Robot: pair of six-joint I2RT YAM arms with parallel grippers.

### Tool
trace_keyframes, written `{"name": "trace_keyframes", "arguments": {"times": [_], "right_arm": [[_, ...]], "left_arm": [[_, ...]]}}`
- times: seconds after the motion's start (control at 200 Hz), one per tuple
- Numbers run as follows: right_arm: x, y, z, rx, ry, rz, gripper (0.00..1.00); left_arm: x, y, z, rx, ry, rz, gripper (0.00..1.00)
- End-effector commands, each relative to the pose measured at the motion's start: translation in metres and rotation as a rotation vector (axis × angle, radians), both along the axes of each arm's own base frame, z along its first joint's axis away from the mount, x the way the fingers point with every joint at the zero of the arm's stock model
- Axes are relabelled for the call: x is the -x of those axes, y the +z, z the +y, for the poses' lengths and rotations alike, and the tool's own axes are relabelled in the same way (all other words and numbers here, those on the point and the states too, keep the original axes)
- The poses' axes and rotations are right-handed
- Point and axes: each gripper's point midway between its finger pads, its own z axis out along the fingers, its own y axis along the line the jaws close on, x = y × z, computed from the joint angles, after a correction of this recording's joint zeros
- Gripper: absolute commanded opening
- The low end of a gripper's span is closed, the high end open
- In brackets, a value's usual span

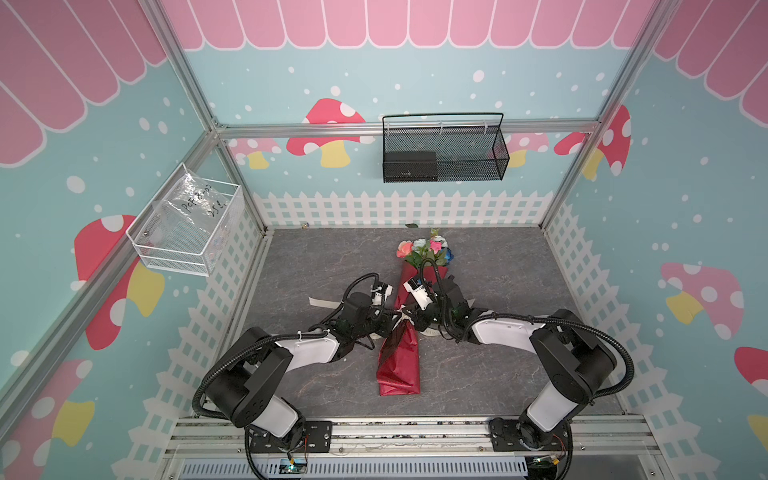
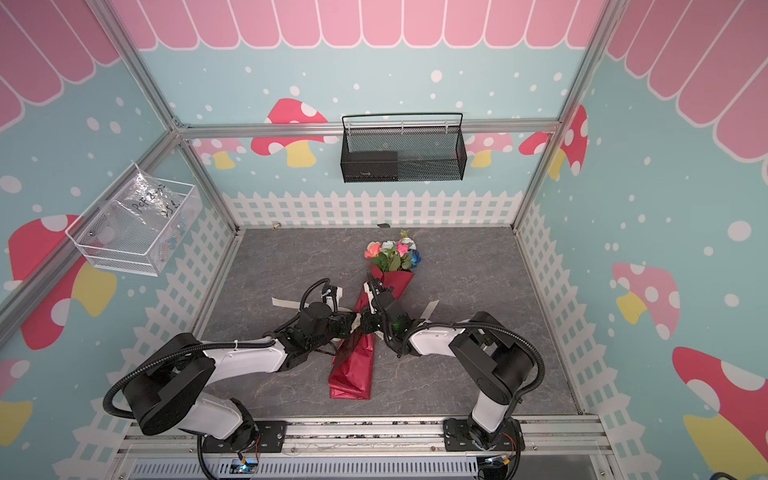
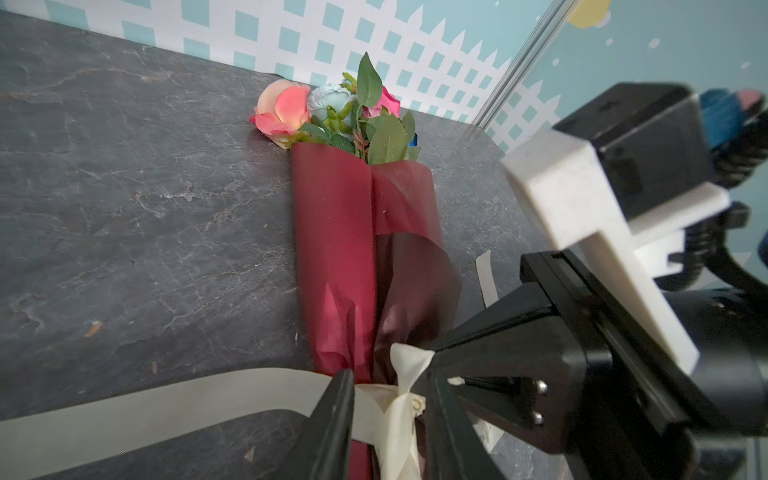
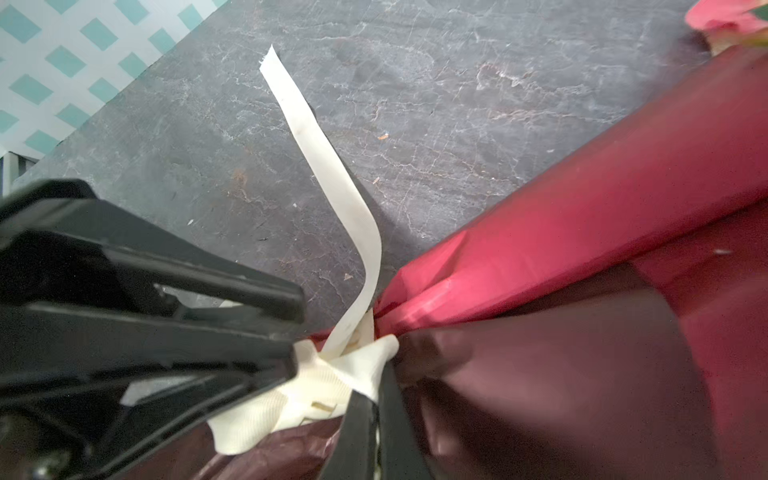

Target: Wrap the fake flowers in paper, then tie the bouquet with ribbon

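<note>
Looks like knot-tightening: left hand [image 4: 297,336] is open around, and right hand [image 4: 376,399] clenches, the cream ribbon [image 4: 328,166] at the waist of the bouquet [image 3: 332,232]; next, pull outward evenly.

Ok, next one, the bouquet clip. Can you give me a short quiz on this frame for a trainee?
1. True or false: the bouquet lies flat on the table, flowers pointing away from the arm bases.
2. What does the right gripper pinch? A) a flower stem B) the cream ribbon C) a leaf
3. Short answer: where along the bouquet is the ribbon wrapped?

Key: 1 true. 2 B. 3 Around its middle, where the red wrapping narrows.
</note>
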Motion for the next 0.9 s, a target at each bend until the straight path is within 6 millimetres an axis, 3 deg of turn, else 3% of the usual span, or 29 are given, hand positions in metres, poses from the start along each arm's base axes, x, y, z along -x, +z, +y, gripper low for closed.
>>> {"name": "trace_keyframes", "arguments": {"times": [0.0,0.21,0.545,0.7,0.896], "right_arm": [[0.011,-0.009,-0.006,0.027,0.015,0.023,0.07],[0.021,-0.013,-0.010,0.013,0.034,0.037,0.07],[0.028,0.007,-0.009,-0.011,0.079,-0.004,0.08],[0.020,0.031,-0.009,0.017,0.107,-0.062,0.07],[0.005,0.056,-0.012,0.028,0.163,-0.116,0.09]], "left_arm": [[-0.005,0.014,0.002,0.040,0.042,-0.042,0.00],[-0.007,0.016,0.003,0.045,0.054,-0.047,0.00],[0.003,0.011,0.000,0.041,0.006,-0.025,0.00],[0.009,0.009,-0.005,0.022,-0.069,-0.051,0.00],[0.006,0.019,-0.012,0.029,-0.114,-0.144,0.00]]}}
